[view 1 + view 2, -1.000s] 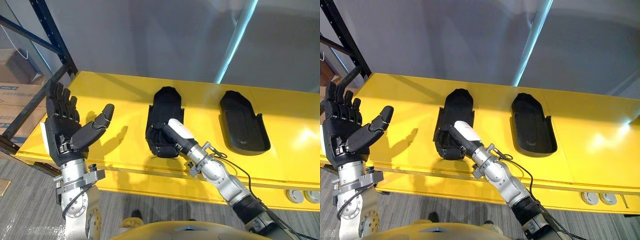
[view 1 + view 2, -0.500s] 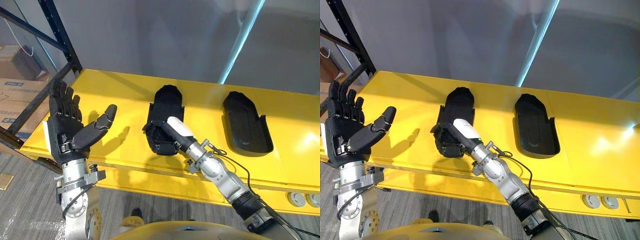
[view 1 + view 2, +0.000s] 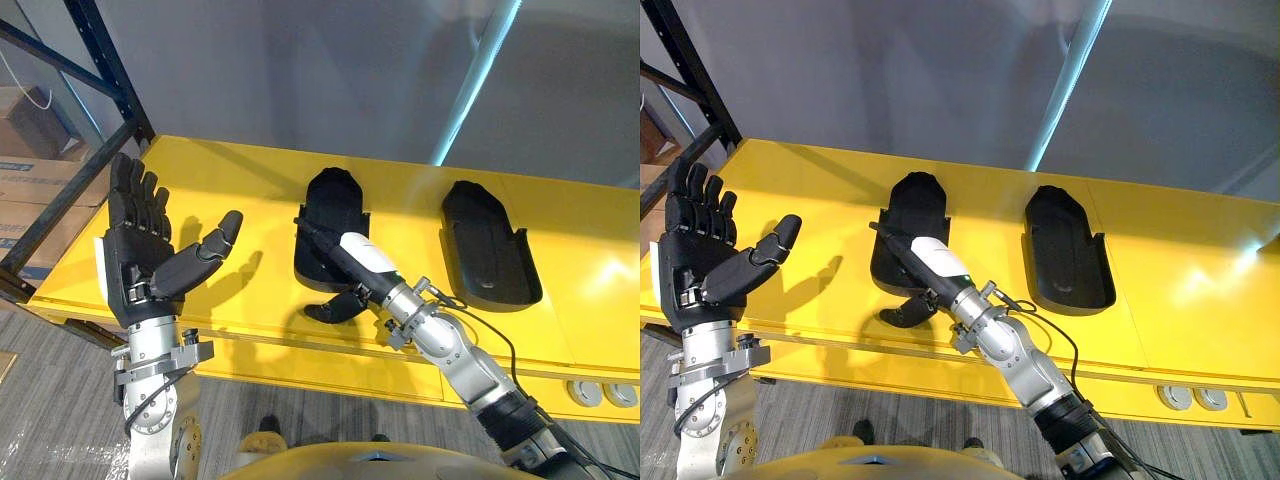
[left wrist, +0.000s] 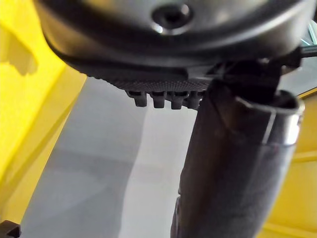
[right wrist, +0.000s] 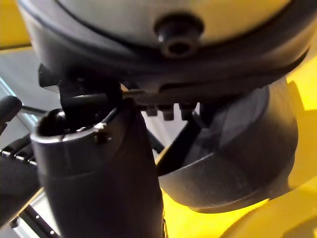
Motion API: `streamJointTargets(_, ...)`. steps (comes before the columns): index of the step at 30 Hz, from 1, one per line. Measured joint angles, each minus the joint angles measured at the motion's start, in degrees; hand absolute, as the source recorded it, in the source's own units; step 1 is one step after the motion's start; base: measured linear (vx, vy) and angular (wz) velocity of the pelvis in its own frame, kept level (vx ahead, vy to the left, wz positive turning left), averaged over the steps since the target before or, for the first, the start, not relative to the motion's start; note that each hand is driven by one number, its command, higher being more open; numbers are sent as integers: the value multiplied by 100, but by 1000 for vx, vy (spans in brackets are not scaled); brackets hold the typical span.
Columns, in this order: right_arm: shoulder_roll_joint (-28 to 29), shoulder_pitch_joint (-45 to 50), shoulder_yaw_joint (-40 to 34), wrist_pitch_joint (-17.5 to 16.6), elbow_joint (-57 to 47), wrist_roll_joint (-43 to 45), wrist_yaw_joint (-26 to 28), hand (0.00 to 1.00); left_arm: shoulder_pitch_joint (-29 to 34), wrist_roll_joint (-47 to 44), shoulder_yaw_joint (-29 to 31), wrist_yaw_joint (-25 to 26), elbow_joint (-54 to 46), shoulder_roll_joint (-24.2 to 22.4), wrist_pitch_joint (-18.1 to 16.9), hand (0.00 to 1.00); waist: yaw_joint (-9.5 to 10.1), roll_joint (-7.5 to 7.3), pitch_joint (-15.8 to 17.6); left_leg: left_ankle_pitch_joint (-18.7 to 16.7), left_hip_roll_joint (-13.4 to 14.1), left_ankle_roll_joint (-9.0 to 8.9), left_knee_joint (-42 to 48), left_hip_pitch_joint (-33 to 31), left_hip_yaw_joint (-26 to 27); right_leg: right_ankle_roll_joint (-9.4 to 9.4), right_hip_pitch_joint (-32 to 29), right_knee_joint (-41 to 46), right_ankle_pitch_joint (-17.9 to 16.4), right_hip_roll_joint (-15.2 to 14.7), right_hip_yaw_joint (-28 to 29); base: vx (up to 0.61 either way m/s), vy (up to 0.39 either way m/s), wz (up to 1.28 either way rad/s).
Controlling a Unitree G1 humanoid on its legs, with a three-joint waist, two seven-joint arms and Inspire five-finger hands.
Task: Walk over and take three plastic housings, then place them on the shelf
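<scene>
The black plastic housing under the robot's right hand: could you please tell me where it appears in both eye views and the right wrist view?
Left eye view: the black plastic housing sits at centre, under the right hand.
Right eye view: the housing sits left of centre.
Right wrist view: the housing is the dark curved bulk past the thumb.
Shared landmark: the yellow surface beneath it.

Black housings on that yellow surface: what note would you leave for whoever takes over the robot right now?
Left hand: open, raised, holds nothing.
Right hand: on the near end of the left housing; grip unclear.
Right housing lies beside it, apart, on the yellow surface.
Done: two housings on the surface.
Left: likely settle this one, then handle the other.
</scene>
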Motion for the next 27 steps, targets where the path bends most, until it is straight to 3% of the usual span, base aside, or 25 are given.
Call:
streamJointTargets(10,-70,32,-677,-301,-1087,171,-288,100,-10,-244,5,-265,-1,3,21,100,-152,1,-4,-44,72,-50,19,20,51,-2,-27,-18,1,74,68,3,-2,-4)
streamJointTargets(21,46,230,-1360,-394,-1739,1673,-342,100,-102,-327,5,-591,-48,11,148,100,-179,137,-104,-83,87,-71,20,65,181,-3,-52,-26,1,94,183,-2,0,-5)
streamJointTargets(27,612,718,-2478,-345,-1759,1839,-1045,100,-134,-569,2,-648,-79,9,122,100,-358,181,-214,-152,106,-82,20,186,474,-19,-105,-26,25,121,459,-3,8,-23)
